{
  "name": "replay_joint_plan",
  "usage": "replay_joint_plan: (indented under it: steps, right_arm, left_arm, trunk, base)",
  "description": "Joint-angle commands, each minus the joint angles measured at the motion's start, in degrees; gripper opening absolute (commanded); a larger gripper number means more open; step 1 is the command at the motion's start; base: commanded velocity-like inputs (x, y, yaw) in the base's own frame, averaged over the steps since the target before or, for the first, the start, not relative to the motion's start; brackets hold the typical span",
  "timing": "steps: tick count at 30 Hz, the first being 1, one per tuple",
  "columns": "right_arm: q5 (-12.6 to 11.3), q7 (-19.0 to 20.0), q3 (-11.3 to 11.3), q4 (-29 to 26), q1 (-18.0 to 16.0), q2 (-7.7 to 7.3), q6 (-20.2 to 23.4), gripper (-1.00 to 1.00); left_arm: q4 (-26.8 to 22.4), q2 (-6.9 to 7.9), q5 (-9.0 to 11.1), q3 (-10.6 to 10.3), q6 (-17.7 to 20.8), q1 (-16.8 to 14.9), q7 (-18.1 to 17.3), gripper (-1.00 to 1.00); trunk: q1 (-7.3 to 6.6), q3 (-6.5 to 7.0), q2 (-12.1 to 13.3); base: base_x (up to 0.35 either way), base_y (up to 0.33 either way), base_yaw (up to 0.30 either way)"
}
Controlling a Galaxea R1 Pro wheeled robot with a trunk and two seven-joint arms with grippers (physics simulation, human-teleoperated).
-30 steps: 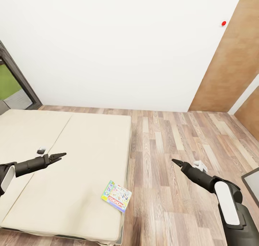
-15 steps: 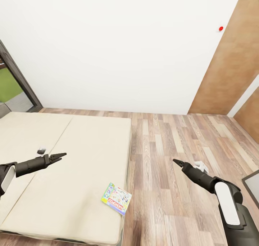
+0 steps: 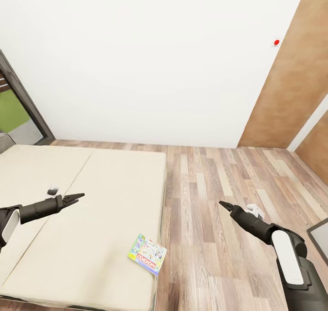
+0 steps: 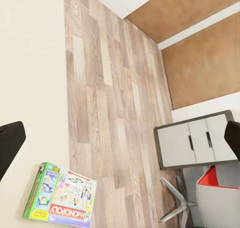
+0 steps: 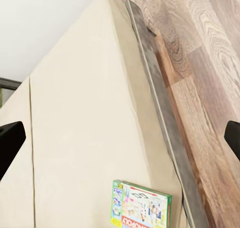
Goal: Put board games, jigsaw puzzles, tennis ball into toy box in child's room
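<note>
A colourful Monopoly board game [image 3: 147,254] lies flat near the bed's [image 3: 91,201] right front corner, close to the edge. It also appears in the left wrist view as the board game [image 4: 60,198] and in the right wrist view as the board game [image 5: 142,205]. My left gripper [image 3: 77,196] hovers open over the mattress, to the left of the game and further back. My right gripper [image 3: 223,205] hangs open above the wooden floor, to the right of the bed. Both hold nothing.
Wooden floor [image 3: 214,179] runs right of the bed to a white wall. A dark-framed window [image 3: 23,110] stands at the left, brown wall panels [image 3: 296,83] at the right. The left wrist view has a grey cabinet [image 4: 195,145] and a red-and-white chair [image 4: 220,198].
The whole picture has shifted slightly as the camera moved. Both arms keep the same pose and the board game stays where it lay on the bed.
</note>
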Motion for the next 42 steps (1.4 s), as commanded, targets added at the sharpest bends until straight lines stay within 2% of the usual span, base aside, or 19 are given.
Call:
replay_joint_plan:
  steps: [1, 42]
  right_arm:
    - [0.4, 0.5, -0.1, 0.0, -0.1, 0.01, 0.3, 1.0]
    - [0.4, 0.4, -0.1, 1.0, -0.1, 0.01, 0.3, 1.0]
  left_arm:
    - [0.0, -0.02, 0.1, 0.0, 0.5, 0.0, -0.1, 1.0]
    - [0.0, -0.41, 0.1, -0.3, 0.5, -0.1, 0.0, 1.0]
  trunk:
    - [0.03, 0.0, -0.1]
    - [0.03, 3.85, -0.1]
  base:
    - [0.0, 0.0, 0.0]
    - [0.0, 0.0, 0.0]
